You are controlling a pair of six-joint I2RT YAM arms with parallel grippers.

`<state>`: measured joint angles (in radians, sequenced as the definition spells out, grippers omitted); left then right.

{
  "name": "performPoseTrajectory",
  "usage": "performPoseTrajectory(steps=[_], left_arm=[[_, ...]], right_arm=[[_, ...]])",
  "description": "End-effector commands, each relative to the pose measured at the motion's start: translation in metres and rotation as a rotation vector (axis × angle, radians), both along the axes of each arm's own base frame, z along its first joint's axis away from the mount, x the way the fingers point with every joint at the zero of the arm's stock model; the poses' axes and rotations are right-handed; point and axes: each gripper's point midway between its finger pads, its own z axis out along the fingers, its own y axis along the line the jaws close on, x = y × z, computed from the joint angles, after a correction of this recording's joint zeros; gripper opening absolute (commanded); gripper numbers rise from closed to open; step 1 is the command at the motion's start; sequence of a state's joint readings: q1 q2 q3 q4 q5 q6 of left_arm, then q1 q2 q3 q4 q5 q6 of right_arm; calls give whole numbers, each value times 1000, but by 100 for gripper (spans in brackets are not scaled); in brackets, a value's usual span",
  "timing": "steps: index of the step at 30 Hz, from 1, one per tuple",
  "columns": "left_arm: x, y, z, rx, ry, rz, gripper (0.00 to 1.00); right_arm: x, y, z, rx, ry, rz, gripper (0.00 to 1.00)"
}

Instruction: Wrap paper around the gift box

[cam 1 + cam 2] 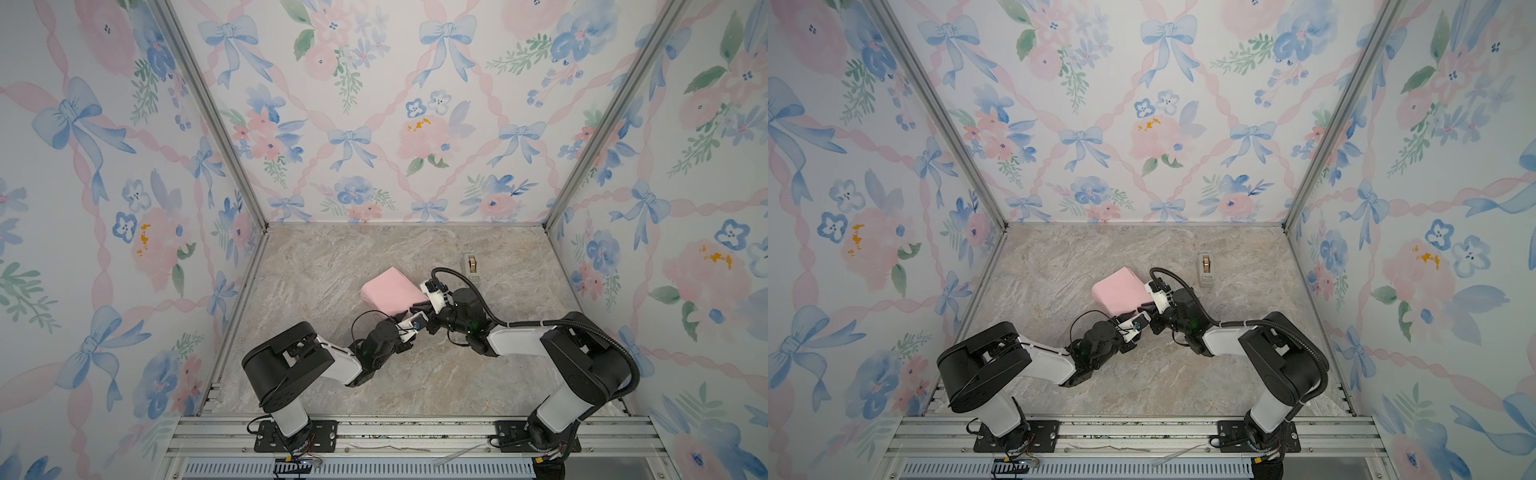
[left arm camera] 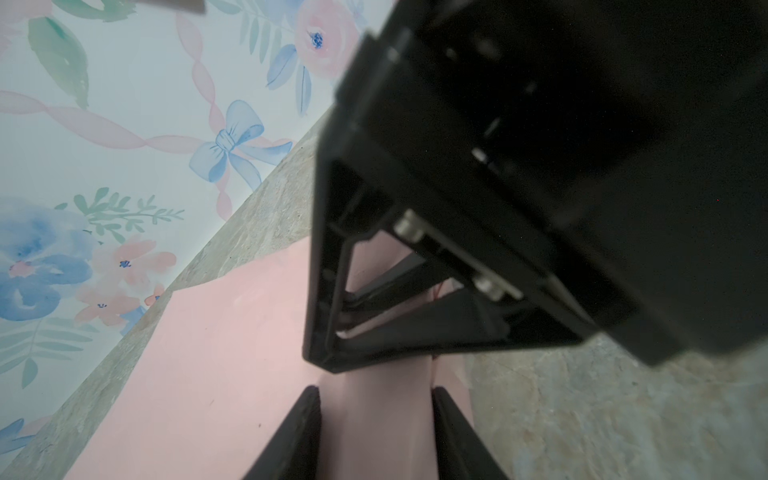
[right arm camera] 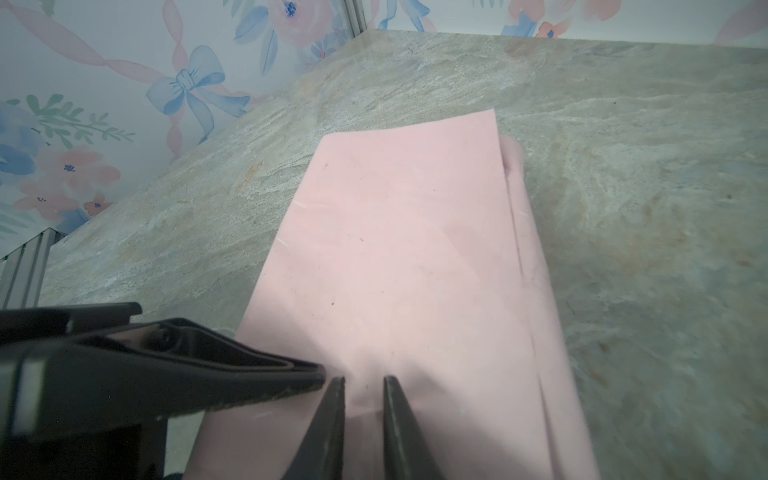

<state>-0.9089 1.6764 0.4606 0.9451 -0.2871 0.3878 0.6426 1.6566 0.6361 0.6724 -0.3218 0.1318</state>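
The pink paper [image 1: 390, 291] lies folded into a bundle mid-way across the marble tabletop [image 1: 311, 257] (the gift box is hidden), the left gripper [image 2: 376, 390] clasping a paper-covered fold between half-spread fingers, the right gripper [image 3: 363, 380] narrowly parted above it, holding nothing.

The left arm [image 1: 336, 361] and right arm [image 1: 515, 338] pair glossy black joint housings with white links, on black base plates [image 1: 324, 434]. A ribbed black hose [image 1: 484, 300] runs along the right arm. The right hand [image 3: 363, 379] is black, with tapered fingers and silver screws [image 2: 409, 226].
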Motion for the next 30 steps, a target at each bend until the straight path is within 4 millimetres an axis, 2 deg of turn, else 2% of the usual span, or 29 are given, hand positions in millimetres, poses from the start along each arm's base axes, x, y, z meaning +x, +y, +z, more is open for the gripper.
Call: performPoseTrajectory(steps=[1,7,9,11,18,21,25,30], left_arm=[[-6,8,-21,51,59,1,45],[-6,9,-22,56,56,2,44],[-7,9,-22,57,56,1,44],[-6,9,-22,56,56,1,44],[-7,8,-22,55,56,-1,43],[-6,8,-20,53,53,0,43],[-6,8,-20,53,53,-1,43],[-6,7,-18,46,51,-2,43]], right_arm=[[-5,-12,-14,-115,47,-29,26],[-8,-8,18,-76,18,-17,38],[-9,-7,27,-61,12,-12,50],[-10,-6,35,-46,10,-6,56],[-13,-13,60,12,11,-22,60],[-15,-27,65,52,56,-52,60],[-30,-39,45,40,150,-67,56],[-46,-42,10,38,269,-73,29]])
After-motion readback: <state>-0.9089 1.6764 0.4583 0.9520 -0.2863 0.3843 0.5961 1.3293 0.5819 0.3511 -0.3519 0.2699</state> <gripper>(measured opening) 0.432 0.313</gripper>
